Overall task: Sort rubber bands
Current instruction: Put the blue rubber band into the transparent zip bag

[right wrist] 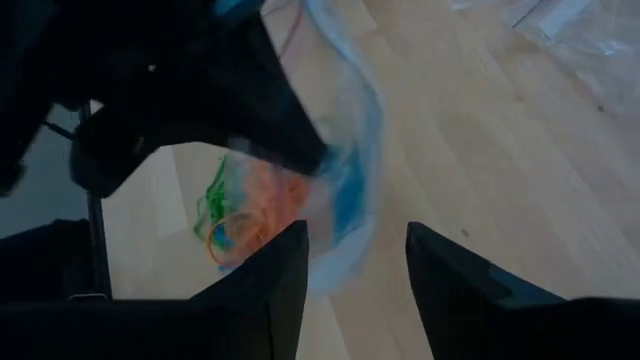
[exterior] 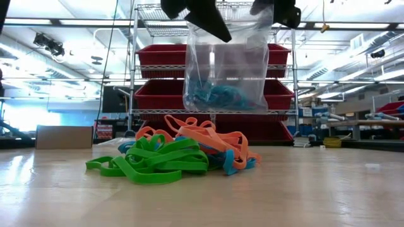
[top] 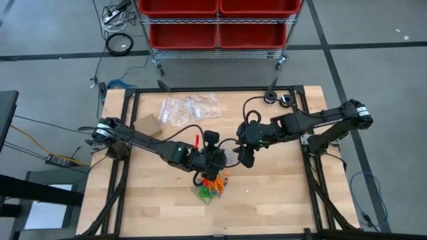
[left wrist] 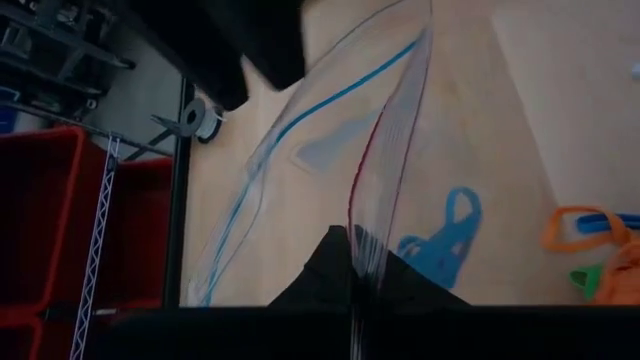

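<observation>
A clear zip bag point(exterior: 224, 63) hangs in the air with blue rubber bands point(exterior: 218, 96) in its bottom. Under it a tangled pile of orange, green and blue rubber bands point(exterior: 180, 154) point(top: 212, 189) lies on the table. My left gripper point(top: 212, 155) point(left wrist: 355, 268) is shut on the bag's rim. My right gripper point(top: 242, 159) point(right wrist: 355, 250) is open at the other end of the bag's mouth, with the bag point(right wrist: 345, 215) just ahead of its fingers. My left gripper pinches the bag's zip rim point(left wrist: 365, 235) at one end of the mouth between its two fingers. The bag is lifted clear and hangs upright below the hold, its mouth spread open. My right gripper stands at the bag's far top corner point(exterior: 268, 22); whether it touches the bag cannot be told.
More clear bags point(top: 190, 108) and a small cardboard box point(top: 147, 125) lie near the table's far left. Black cable and round parts point(top: 270, 98) sit at the far edge. A rack of red bins point(top: 217, 23) stands beyond the table. Bare wood lies toward the near right.
</observation>
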Robot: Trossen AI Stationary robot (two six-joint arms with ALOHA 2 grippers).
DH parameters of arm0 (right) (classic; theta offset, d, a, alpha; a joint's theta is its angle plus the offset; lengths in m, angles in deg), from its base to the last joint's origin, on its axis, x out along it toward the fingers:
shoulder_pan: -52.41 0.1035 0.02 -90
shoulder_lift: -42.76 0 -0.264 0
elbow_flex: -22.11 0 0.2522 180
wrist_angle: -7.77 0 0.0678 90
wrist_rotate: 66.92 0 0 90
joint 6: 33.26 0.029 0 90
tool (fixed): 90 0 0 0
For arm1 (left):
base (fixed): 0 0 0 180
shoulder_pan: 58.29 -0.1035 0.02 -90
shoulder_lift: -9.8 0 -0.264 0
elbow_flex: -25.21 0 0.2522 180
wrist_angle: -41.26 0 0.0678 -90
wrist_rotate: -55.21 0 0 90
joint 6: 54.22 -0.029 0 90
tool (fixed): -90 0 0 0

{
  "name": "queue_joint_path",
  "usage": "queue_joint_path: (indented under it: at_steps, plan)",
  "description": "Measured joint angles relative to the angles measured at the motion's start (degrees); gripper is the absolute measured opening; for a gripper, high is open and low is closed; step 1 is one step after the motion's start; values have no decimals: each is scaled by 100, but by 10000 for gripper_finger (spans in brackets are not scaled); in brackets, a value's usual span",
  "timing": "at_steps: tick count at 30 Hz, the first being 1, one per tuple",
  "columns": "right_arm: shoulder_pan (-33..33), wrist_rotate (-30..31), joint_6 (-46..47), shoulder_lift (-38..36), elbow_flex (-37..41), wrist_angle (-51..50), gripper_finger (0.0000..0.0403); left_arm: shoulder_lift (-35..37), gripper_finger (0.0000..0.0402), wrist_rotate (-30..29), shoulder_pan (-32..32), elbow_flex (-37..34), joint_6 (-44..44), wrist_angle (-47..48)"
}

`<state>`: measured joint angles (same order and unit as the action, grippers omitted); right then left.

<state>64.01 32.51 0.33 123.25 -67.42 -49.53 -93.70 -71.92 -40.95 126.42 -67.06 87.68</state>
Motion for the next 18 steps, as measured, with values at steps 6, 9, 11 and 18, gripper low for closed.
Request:
queue_joint_path:
  at_steps: [6, 9, 11, 18]
  plan:
    - [69, 23, 39, 0, 0, -26, 158, 0, 0, 0, -96, 0, 2, -13]
    - [71, 117, 82, 0, 0, -56, 158, 0, 0, 0, -113, 1, 4, -38]
    - [71, 142, 96, 0, 0, -122, 158, 0, 0, 0, -114, 1, 3, -94]
    - [65, 265, 231, 2, 160, -298, 158, 0, 0, 1, -77, 91, -48, -366]
